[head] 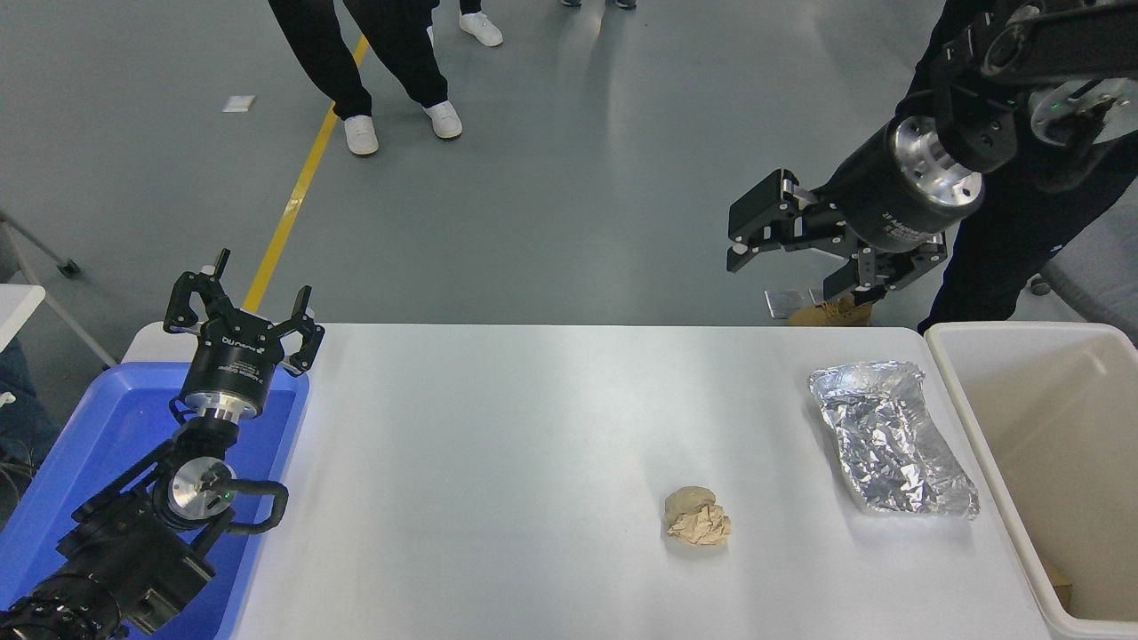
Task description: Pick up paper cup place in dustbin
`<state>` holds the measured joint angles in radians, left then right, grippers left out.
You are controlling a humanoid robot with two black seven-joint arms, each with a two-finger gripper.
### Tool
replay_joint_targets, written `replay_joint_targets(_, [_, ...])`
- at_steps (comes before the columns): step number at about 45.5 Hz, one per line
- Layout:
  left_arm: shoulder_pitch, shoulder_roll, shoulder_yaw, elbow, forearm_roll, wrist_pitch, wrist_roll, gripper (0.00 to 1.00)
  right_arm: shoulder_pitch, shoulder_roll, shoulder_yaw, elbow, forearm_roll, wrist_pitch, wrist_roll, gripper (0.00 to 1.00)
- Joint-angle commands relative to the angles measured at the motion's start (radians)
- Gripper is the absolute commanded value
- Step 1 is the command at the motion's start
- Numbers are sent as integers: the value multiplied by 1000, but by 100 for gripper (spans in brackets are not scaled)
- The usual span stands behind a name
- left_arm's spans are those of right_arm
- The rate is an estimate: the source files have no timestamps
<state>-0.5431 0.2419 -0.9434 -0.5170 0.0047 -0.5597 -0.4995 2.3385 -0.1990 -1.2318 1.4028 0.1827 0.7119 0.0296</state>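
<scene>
The paper cup is out of view. The dustbin (965,391), a large cream-white tub with a beige inside, stands at the table's right edge. My right gripper (787,240) is open and empty, raised high past the table's far edge, left of the dustbin and above the foil tray's far end. My left gripper (242,307) is open and parked at the lower left over the blue tub.
A crinkled silver foil tray (892,438) lies beside the dustbin's left wall. A crumpled brown paper ball (697,517) lies on the white table (498,462) at centre right. A blue plastic tub (80,480) stands at the left. People stand beyond the far edge.
</scene>
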Motion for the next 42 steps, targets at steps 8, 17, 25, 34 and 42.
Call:
replay_joint_targets(8, [0, -1, 0, 0, 0, 0, 1, 98, -54, 82, -6, 2, -9, -8, 0, 100])
replay_joint_targets(17, [0, -1, 0, 0, 0, 0, -1, 98, -110, 127, -15, -41, -11, -9, 0, 100])
replay_joint_targets(25, [0, -1, 0, 0, 0, 0, 1, 98, -146, 162, -21, -85, -11, -11, 0, 100])
replay_joint_targets(34, [0, -1, 0, 0, 0, 0, 1, 98, -154, 177, -23, -87, -11, -11, -2, 100])
replay_joint_targets(42, [0, -1, -2, 0, 0, 0, 1, 98, -156, 182, -26, -87, -12, -9, -2, 100])
